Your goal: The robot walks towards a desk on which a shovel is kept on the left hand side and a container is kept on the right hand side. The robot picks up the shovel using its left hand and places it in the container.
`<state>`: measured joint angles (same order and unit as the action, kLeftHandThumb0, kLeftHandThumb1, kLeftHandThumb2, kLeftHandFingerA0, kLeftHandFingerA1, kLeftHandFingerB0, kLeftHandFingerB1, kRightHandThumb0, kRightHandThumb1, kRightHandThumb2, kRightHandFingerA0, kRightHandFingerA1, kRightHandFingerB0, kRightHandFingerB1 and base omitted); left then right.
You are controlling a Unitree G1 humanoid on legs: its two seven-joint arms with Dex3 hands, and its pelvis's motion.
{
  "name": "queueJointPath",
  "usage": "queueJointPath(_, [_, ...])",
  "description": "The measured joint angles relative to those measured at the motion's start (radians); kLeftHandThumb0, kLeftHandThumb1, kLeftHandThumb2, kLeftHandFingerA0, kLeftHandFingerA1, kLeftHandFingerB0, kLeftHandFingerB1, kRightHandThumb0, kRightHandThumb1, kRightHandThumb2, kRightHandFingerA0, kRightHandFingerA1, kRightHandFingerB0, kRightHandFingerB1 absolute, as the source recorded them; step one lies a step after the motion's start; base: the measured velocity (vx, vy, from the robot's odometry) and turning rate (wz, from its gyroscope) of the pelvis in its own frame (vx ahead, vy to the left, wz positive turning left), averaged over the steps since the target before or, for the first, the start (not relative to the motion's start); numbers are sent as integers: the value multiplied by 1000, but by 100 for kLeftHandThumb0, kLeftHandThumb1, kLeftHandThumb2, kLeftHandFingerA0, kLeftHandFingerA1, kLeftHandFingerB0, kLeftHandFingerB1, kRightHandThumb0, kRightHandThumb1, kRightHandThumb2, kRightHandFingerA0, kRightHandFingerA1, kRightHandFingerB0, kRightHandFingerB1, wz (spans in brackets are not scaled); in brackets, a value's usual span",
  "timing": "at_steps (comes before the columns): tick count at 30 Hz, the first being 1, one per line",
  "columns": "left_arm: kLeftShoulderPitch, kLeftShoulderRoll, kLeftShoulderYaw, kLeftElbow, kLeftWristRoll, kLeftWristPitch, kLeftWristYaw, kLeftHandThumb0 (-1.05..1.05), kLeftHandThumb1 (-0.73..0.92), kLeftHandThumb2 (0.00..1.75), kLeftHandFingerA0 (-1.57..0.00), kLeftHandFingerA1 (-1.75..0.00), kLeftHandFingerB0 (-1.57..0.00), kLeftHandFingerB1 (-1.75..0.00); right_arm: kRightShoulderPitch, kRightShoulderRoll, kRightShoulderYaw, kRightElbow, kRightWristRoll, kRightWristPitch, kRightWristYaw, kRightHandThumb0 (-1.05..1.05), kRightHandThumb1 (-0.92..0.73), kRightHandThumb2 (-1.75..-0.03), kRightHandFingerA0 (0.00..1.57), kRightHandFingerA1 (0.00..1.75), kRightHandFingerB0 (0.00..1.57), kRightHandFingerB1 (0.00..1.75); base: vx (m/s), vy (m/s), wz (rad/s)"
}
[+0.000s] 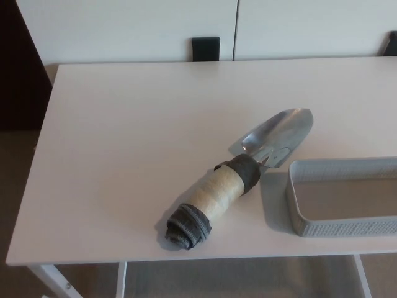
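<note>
While no robot hand shows, shovel (242, 176) lies beside container (343, 196); no writing legible.

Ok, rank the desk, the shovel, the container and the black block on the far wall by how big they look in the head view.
1. Desk, by far the largest.
2. Shovel and container: unsure, since the container is cut off by the right edge of the picture.
3. Black block, smallest, though it is also farthest away.
</note>
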<state>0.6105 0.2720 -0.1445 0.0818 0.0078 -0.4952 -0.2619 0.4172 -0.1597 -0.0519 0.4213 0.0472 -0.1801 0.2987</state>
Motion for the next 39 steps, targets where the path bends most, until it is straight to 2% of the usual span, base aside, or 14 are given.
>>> queueJointPath(3, [-27, 3, -14, -84, -1, 6, -2, -1, 51, 54, -69, -53, -59, -52, -2, 1, 2, 0, 0, 0, 0, -33, -54, -56, 66, 53, 39, 41, 0, 0, 0])
queueJointPath(4, [-47, 0, -24, -123, -1, 9, -3, -14, 53, 55, -68, -54, -57, -51, -3, 1, 3, -1, 0, 1, 0, -49, -44, -77, 55, 61, 30, 49, 0, 0, 0])
queueJointPath(10, [-178, -32, -67, -293, 4, 38, -4, -66, 46, 56, -87, -60, -76, -49, -6, 1, 9, -3, -3, 1, 0, -53, -46, -80, 53, 61, 32, 50, 0, 0, 0])
queueJointPath(12, [-244, -50, -84, -360, 11, 52, -5, -95, 29, 87, -89, -66, -74, -56, -7, 1, 12, -5, -4, 1, -1, -53, -46, -80, 53, 61, 32, 50, 0, 0, 0])
queueJointPath(13, [-267, -58, -90, -382, 13, 57, -5, -54, 45, 83, -68, -68, -47, -56, -8, 1, 12, -6, -5, 2, -1, -7, -54, -57, 41, 72, 20, 46, 0, 0, 0])
queueJointPath(14, [-300, -69, -97, -412, 17, 64, -5, -47, 46, 80, -63, -66, -44, -56, -9, 1, 14, -8, -5, 2, -1, -60, -47, -80, 67, 61, 36, 51, 0, 0, 0])
queueJointPath(16, [-378, -97, -115, -476, 32, 79, -5, -51, 48, 82, -52, -57, -38, -51, -16, 2, 12, -11, -1, 6, 3, -37, -46, -70, 60, 59, 34, 48, 0, 0, 0])
queueJointPath(17, [-414, -111, -122, -502, 42, 86, -5, -50, 60, 58, -50, -39, -40, -34, -20, 2, 12, -11, -1, 6, 3, -37, -46, -70, 60, 58, 36, 49, 0, 0, 0])
queueJointPath(22, [-559, -184, -154, -588, 110, 122, -5, -65, 45, 75, -6, -32, -10, -37, -37, 2, 14, -12, -3, 9, 3, -29, -55, -56, 65, 52, 39, 42, 0, 0, 0])
queueJointPath(23, [-579, -196, -159, -592, 126, 130, -5, -63, 43, 79, -2, -22, -9, -33, -38, 2, 14, -12, -3, 9, 3, -41, -44, -73, 60, 61, 37, 52, 0, 0, 0])
queueJointPath(24, [-589, -201, -163, -593, 134, 135, -5, -61, 54, 56, -1, -22, -11, -24, -39, 2, 15, -12, -3, 10, 3, -41, -44, -73, 59, 61, 37, 52, 0, 0, 0])
queueJointPath(26, [-621, -222, -174, -593, 168, 154, -4, -74, 46, 78, 0, -5, -11, -21, -42, 2, 17, -12, -3, 10, 3, -38, -46, -71, 58, 61, 34, 50, 0, 0, 0])
queueJointPath(29, [-658, -243, -191, -587, 214, 180, -3, -70, 44, 75, 0, 0, -12, -15, -44, 3, 21, -15, -3, 13, 3, -28, -57, -56, 64, 53, 39, 43, 0, 0, 0])
queueJointPath(39, [-693, -282, -259, -523, 367, 268, 8, -59, 40, 72, 0, 0, -7, -12, -49, 3, 31, -33, -3, 17, 2, -38, -47, -71, 60, 59, 36, 49, 0, 0, 0])
